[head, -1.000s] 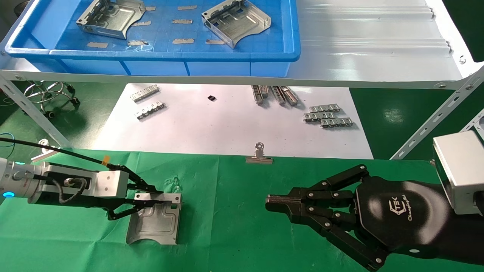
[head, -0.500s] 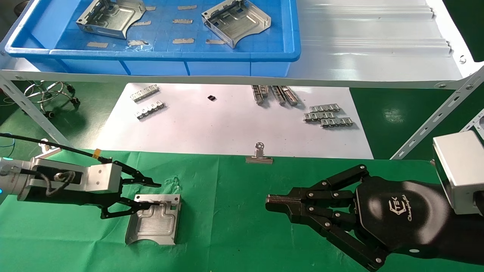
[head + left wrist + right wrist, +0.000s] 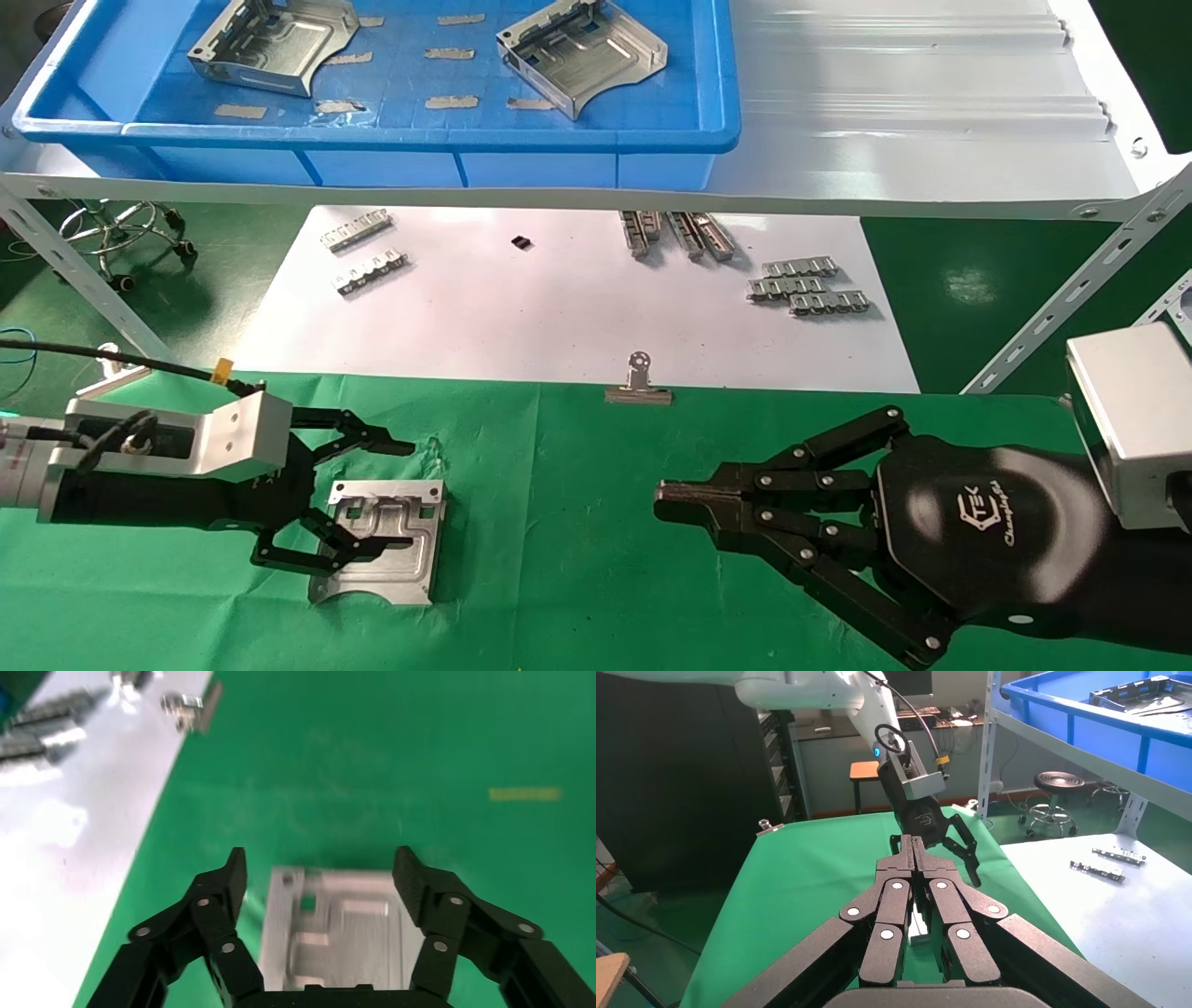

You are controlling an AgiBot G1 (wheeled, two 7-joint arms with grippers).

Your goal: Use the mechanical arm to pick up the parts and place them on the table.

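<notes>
Left gripper (image 3: 368,494) is spread wide over the part (image 3: 382,542) at lower left; right gripper (image 3: 666,499) is closed, empty, lower right. Bare table (image 3: 559,559) is seen between.

The table (image 3: 577,522), covered in wrinkled green cloth, carries one silver part (image 3: 382,540) lying flat near its left side, with a binder clip (image 3: 638,384) at its far edge.

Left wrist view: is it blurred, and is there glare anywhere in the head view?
Left wrist view: bracket on the green cloth looks smeared between the open left gripper fingers. Head view: sharp, with bright glare on the metal shelf.
</notes>
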